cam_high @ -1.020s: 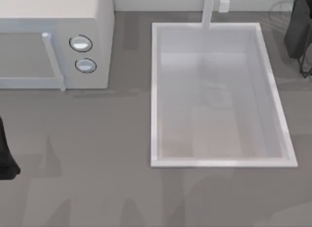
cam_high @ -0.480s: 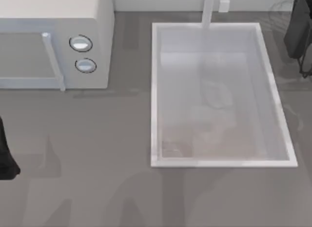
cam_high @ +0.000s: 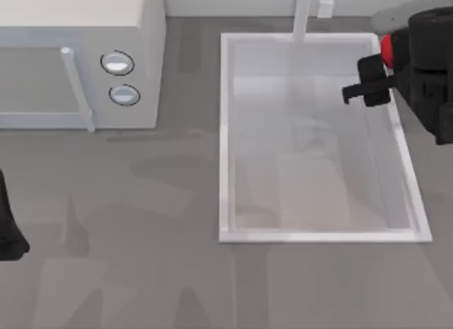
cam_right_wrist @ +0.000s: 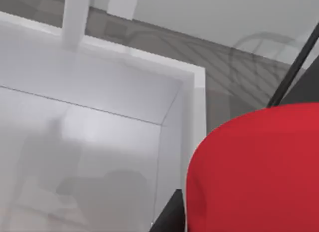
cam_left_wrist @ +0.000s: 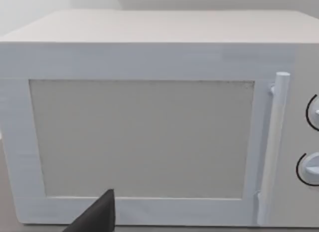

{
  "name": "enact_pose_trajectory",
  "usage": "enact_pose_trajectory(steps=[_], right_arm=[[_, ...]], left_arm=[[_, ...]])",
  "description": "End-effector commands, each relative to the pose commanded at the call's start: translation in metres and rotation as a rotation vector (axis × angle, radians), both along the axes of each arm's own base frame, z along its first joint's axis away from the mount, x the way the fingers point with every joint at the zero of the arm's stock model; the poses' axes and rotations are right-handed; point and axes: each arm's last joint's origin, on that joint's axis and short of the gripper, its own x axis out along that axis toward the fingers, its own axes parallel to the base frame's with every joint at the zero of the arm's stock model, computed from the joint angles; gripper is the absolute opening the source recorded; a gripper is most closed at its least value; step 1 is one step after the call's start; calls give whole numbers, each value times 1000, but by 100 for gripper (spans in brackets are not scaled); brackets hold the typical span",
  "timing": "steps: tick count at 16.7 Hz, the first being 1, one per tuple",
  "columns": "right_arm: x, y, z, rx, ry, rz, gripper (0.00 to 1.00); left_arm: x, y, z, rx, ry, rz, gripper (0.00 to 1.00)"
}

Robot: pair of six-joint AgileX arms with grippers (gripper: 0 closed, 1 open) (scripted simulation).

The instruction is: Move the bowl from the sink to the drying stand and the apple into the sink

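The right tool (cam_high: 388, 56) hung at the upper right of the top view, over the right rim of the sink (cam_high: 225, 138) near its far corner. It was clamped on the apple (cam_high: 387, 49), of which a small red patch showed between the dark body of the arm and a black part jutting out over the basin. In the right wrist view the apple (cam_right_wrist: 254, 169) loomed large and red in the lower right, with a dark finger (cam_right_wrist: 168, 217) edging it from below; behind it lay the sink's white corner (cam_right_wrist: 197, 80) and, at the upper left, the foot of the tap post (cam_right_wrist: 76, 17).

The sink took up the middle and right of the top view, a white rectangular basin with a raised rim, its tap post (cam_high: 303, 14) rising at the top edge. Soft grey shadows fell across its floor.

A pale round shape, part of the right arm (cam_high: 396, 14), showed at the top right; in the right wrist view faint curved wires (cam_right_wrist: 259, 50) lay on the grey bench (cam_high: 141, 201) beyond the sink's corner.

The left arm (cam_high: 8, 230) sat parked at the left edge of the top view, low down, well apart from the sink. Whether its tool was wide or narrow could not be told; one dark tip (cam_left_wrist: 97, 217) poked in at the bottom of the left wrist view. That view faced the white microwave (cam_left_wrist: 144, 127), with its door handle (cam_left_wrist: 271, 142) and two knobs at the right edge. In the top view the microwave (cam_high: 78, 32) stood at the upper left, left of the sink.
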Motion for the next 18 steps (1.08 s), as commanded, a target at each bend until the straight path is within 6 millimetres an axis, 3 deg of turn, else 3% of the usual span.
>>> enact_pose_trajectory(steps=[3, 7, 11, 18], right_arm=[[-20, 32, 2, 91, -204, 13, 0], [-47, 55, 8, 226, -398, 9, 0], [-61, 61, 13, 298, -474, 1, 0], [-59, 62, 8, 295, -470, 2, 0]], left_arm=[[0, 0, 0, 0, 0, 0, 100], [0, 0, 0, 0, 0, 0, 100], [0, 0, 0, 0, 0, 0, 100], [0, 0, 0, 0, 0, 0, 100]])
